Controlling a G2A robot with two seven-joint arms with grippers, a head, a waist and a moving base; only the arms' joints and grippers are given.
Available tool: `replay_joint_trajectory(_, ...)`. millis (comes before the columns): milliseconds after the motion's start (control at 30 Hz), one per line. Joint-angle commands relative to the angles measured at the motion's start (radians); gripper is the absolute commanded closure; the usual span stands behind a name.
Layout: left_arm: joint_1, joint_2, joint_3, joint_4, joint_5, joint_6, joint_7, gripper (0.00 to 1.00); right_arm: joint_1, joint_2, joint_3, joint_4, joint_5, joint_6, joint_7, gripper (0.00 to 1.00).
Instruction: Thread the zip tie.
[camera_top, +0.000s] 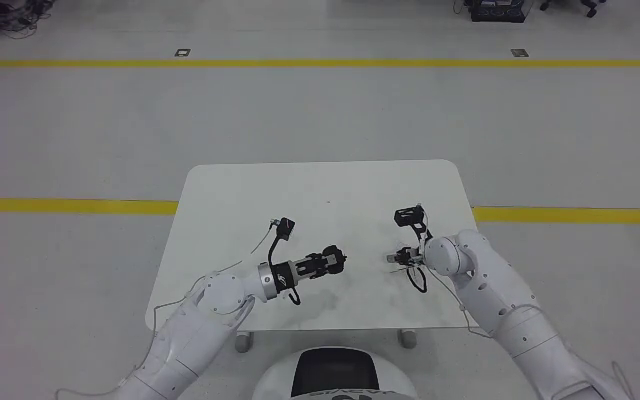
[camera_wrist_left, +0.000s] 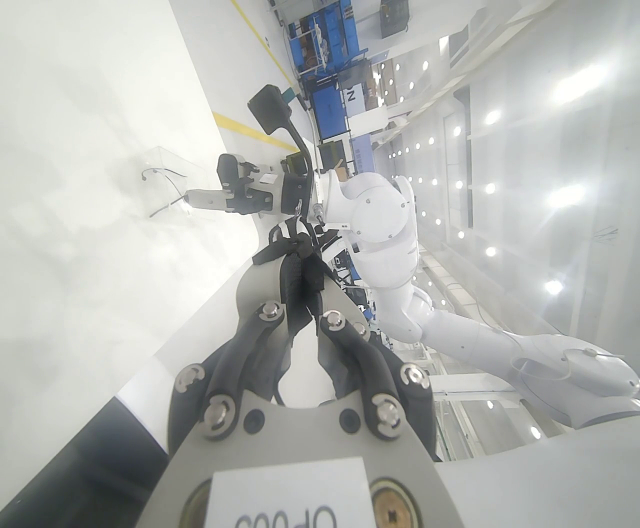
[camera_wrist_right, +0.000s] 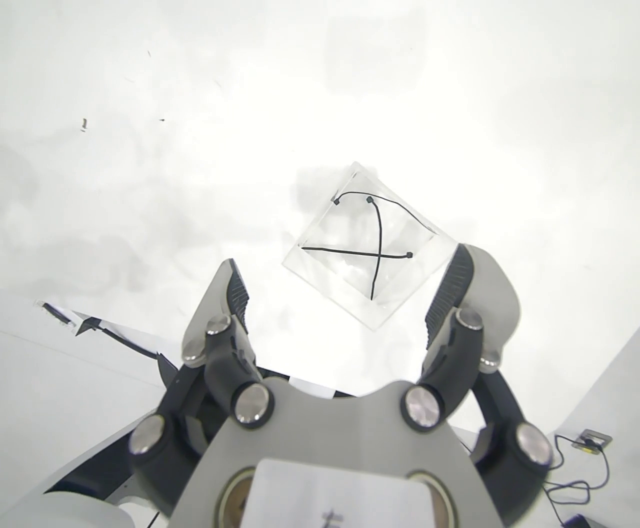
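Three black zip ties (camera_wrist_right: 376, 250) lie crossed inside a small clear box (camera_wrist_right: 345, 295) on the white table (camera_top: 320, 190). My right gripper (camera_wrist_right: 346, 262) hangs open just above the box, its fingers (camera_wrist_right: 235, 295) set about as wide apart as the box. From the left wrist view, the right gripper (camera_wrist_left: 200, 195) sits at the box (camera_wrist_left: 167, 165), low over the table. My left gripper (camera_wrist_left: 300, 250) is off to the side, above the middle of the table, pointing toward the right gripper. Its jaws are shut, and I see something black held between them. In the top view, the left gripper (camera_top: 338, 262) and right gripper (camera_top: 392, 258) face each other.
The table's near edge runs just beneath both arms, and its far half is bare white surface. A few tiny dark specks (camera_wrist_right: 84, 124) dot the table beyond the box. Yellow floor lines (camera_top: 90, 206) pass behind the table.
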Motion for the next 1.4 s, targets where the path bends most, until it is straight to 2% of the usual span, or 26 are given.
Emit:
replay_joint_trajectory(0,0.000,0.000,0.000,0.000,0.000,0.000,0.000,1.00,0.001,-0.002,-0.001,0.006,0.003,0.008,-0.004,0.46)
replay_joint_trajectory(33,0.000,0.000,0.000,0.000,0.000,0.000,0.000,1.00,0.002,-0.003,-0.003,0.009,0.003,0.013,-0.006,0.51)
replay_joint_trajectory(333,0.000,0.000,0.000,0.000,0.000,0.000,0.000,1.00,0.019,-0.015,-0.018,0.056,0.007,0.026,-0.028,0.68)
replay_joint_trajectory(500,0.000,0.000,0.000,0.000,0.000,0.000,0.000,1.00,0.034,-0.023,-0.030,0.096,0.015,0.025,-0.035,0.67)
replay_joint_trajectory(800,0.000,0.000,0.000,0.000,0.000,0.000,0.000,1.00,0.068,-0.041,-0.064,0.164,0.012,0.038,-0.037,0.75)
replay_joint_trajectory(1133,0.000,0.000,0.000,0.000,0.000,0.000,0.000,1.00,0.102,-0.060,-0.097,0.230,0.007,0.049,-0.033,0.75)
replay_joint_trajectory(1233,0.000,0.000,0.000,0.000,0.000,0.000,0.000,1.00,0.110,-0.066,-0.105,0.243,0.004,0.056,-0.031,0.71)
replay_joint_trajectory(1367,0.000,0.000,0.000,0.000,0.000,0.000,0.000,1.00,0.117,-0.071,-0.110,0.259,0.005,0.060,-0.026,0.71)
